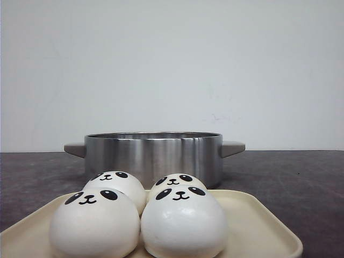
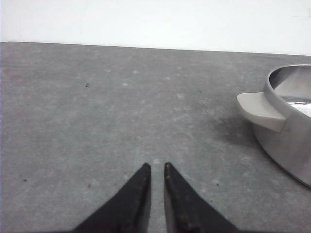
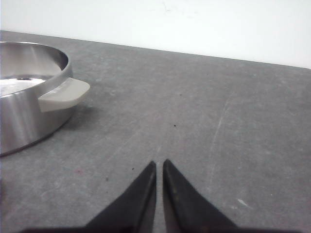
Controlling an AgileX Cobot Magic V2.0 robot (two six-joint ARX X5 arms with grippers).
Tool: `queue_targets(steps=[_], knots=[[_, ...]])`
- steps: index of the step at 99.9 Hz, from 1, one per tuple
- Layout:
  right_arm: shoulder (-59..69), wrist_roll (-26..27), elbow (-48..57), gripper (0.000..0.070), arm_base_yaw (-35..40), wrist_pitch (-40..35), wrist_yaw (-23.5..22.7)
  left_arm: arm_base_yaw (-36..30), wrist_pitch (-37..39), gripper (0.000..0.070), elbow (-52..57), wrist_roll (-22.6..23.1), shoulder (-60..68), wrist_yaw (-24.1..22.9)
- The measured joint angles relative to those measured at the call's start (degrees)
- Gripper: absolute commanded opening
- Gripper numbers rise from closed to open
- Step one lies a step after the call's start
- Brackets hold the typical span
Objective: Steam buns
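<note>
Several glossy white panda-faced buns sit packed together on a cream tray (image 1: pixel 258 226) at the front: a front left bun (image 1: pixel 94 223), a front right bun (image 1: pixel 183 220), and two partly hidden behind them, one on the left (image 1: pixel 118 183) and one on the right (image 1: pixel 177 180). Behind the tray stands a steel pot (image 1: pixel 153 156) with grey handles. Neither gripper shows in the front view. My left gripper (image 2: pixel 156 166) hangs shut and empty over bare table, the pot (image 2: pixel 289 126) off to one side. My right gripper (image 3: pixel 159 162) is shut and empty too, with the pot (image 3: pixel 29 92) to its side.
The table (image 1: pixel 301 172) is dark grey and speckled, and a plain white wall rises behind it. The pot's grey handles (image 2: pixel 260 110) (image 3: pixel 63 94) stick out toward each gripper. Something flat and white lies inside the pot.
</note>
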Motion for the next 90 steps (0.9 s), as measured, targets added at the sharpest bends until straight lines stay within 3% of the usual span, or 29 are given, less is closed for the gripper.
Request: queue_targets(steps=[20, 32, 63, 79, 90], knots=[[0.0, 0.24, 0.0, 0.0013, 0.0, 0.98, 0.0, 0.0, 0.0, 0.0, 0.0, 0.0, 0.0, 0.0], [0.0, 3.67, 0.0, 0.0013, 0.0, 2.75, -0.07, 0.0, 0.02, 0.0, 0.0, -0.92, 0.0, 0.42], [0.0, 20.2, 0.46, 0.0006, 0.0, 2.43, -3.98, 0.0, -0.22, 0.0003, 0.31, -21.2, 0.0, 4.39], [1.25, 23.67, 9.35, 0.0006, 0.0, -2.91, -5.64, -0.02, -4.11, 0.0004, 5.9, -24.35, 1.79, 11.89], [5.29, 22.8, 20.02, 0.0005, 0.0, -7.17, -5.68, -0.02, -6.86, 0.0004, 14.23, -23.65, 6.01, 12.35]])
